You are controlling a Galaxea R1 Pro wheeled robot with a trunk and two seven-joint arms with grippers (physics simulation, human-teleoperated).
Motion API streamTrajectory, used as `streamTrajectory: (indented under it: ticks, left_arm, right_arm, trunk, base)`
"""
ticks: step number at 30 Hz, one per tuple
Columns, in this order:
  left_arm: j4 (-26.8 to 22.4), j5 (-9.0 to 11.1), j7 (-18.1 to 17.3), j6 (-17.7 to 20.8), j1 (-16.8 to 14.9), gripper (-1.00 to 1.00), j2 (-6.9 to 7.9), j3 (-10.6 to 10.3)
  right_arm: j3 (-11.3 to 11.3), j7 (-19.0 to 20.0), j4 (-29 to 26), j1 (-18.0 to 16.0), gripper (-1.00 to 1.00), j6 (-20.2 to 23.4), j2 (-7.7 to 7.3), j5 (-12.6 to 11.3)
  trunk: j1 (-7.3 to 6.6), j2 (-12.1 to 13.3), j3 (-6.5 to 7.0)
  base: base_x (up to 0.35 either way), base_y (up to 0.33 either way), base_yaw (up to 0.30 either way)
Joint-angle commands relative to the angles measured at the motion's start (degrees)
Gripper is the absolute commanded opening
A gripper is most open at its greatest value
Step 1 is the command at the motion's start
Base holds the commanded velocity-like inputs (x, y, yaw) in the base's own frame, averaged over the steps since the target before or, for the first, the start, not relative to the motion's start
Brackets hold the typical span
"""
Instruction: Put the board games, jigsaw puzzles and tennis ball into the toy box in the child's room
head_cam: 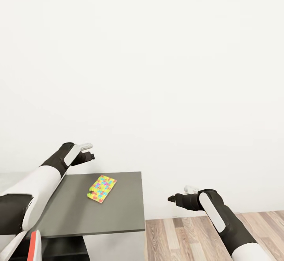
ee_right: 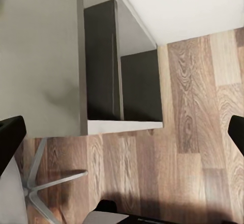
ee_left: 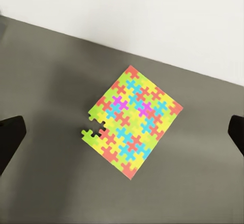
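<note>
One jigsaw puzzle (head_cam: 101, 188), a thin flat sheet of yellow, pink, blue and green pieces, lies on a dark grey desk top (head_cam: 118, 213). In the left wrist view the puzzle (ee_left: 133, 121) sits between the two fingers, with one corner piece slightly loose. My left gripper (head_cam: 88, 151) hangs open above the desk, over the puzzle and apart from it. My right gripper (head_cam: 179, 194) is open and holds nothing, out over the wood floor to the right of the desk. The toy box, board games and tennis ball are out of view.
A plain white wall stands close behind the desk. The wood plank floor (head_cam: 189, 233) opens up to the right of the desk edge. A red chair edge (head_cam: 34, 245) shows at the bottom left. The right wrist view looks down on the desk's dark shelf side (ee_right: 101, 61) and grey chair legs (ee_right: 40, 183).
</note>
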Motion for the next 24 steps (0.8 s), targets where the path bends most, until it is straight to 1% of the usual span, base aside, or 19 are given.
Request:
streamTrajectory:
  ticks: [1,15,24]
  left_arm:
    - [0.39,0.58,0.38,0.11,-0.01,1.0,0.04,-0.4]
    - [1.38,0.49,0.25,-0.04,0.07,1.0,-0.03,-0.45]
    - [1.44,0.42,0.24,-0.06,0.18,1.0,-0.61,-0.53]
  right_arm:
    - [0.17,-0.53,-0.06,-0.02,1.0,0.07,-0.04,-0.54]
    - [0.52,-0.56,-0.04,-0.02,1.0,0.1,0.0,-0.53]
    - [0.4,-0.56,-0.05,-0.1,1.0,0.54,0.0,-0.53]
  trunk:
    - [0.04,-0.05,-0.03]
    - [0.04,-0.05,-0.03]
    - [0.04,-0.05,-0.03]
  base:
    - [0.104,0.047,0.0]
    - [0.02,0.009,0.0]
    - [0.0,0.0,0.0]
